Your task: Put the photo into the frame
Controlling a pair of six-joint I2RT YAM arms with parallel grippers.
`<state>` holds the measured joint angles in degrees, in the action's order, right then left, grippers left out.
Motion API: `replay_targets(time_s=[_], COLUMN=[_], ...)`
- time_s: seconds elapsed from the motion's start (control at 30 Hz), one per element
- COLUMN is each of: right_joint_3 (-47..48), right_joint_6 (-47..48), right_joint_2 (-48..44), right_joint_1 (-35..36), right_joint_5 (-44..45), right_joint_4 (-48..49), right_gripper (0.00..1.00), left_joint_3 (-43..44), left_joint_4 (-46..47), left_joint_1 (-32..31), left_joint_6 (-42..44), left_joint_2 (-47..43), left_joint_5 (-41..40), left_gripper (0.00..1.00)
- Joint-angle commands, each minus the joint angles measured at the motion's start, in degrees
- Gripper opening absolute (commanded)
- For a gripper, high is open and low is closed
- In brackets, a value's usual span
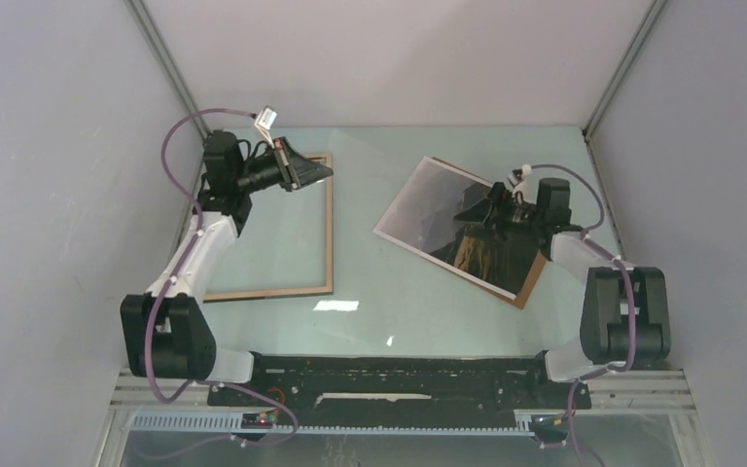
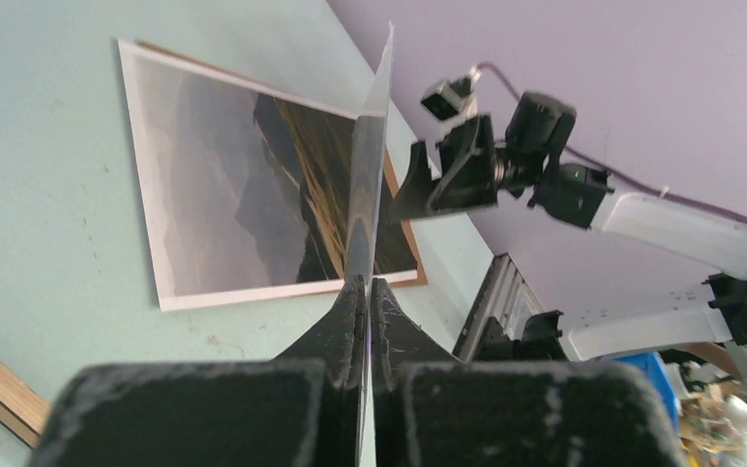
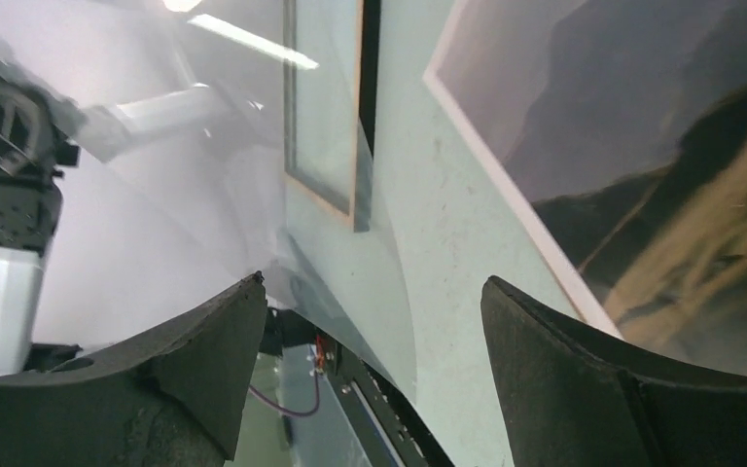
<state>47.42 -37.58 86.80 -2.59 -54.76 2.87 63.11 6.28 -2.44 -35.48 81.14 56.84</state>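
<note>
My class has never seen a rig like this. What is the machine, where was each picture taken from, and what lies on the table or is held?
Two robot arms are bolted at the near edge of a table. One picture looks down from above; the others come from a camera on each wrist. On it lie a tan wooden frame, left, and a mountain photo on a brown board, right. The left hand is shut on a thin, seemingly clear sheet, seen edge-on. The right hand is open and empty, near the photo.
</note>
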Motion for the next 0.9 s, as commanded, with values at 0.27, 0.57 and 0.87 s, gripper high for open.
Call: replay_targets(time_s=[0.27, 0.57, 0.87], right_joint_3=[-13.93, -15.25, -13.13], right_joint_6=[-8.18, -16.1, -21.62], right_joint_2=[-4.34, 7.63, 20.92], right_joint_1=[16.45, 23.13, 26.81], right_joint_5=[7.59, 9.33, 9.91], right_joint_4=[28.98, 51.07, 65.8], right_gripper=[0.88, 0.85, 0.77], left_joint_3=[-5.96, -7.91, -9.1], left_joint_4=[12.46, 18.41, 24.36], left_joint_1=[3.95, 6.19, 7.48], left_joint_6=[-5.28, -9.55, -14.23], left_joint_2=[-11.21, -12.79, -12.08], left_joint_5=[-2.98, -2.79, -1.94], left_gripper=[0.0, 0.0, 0.0])
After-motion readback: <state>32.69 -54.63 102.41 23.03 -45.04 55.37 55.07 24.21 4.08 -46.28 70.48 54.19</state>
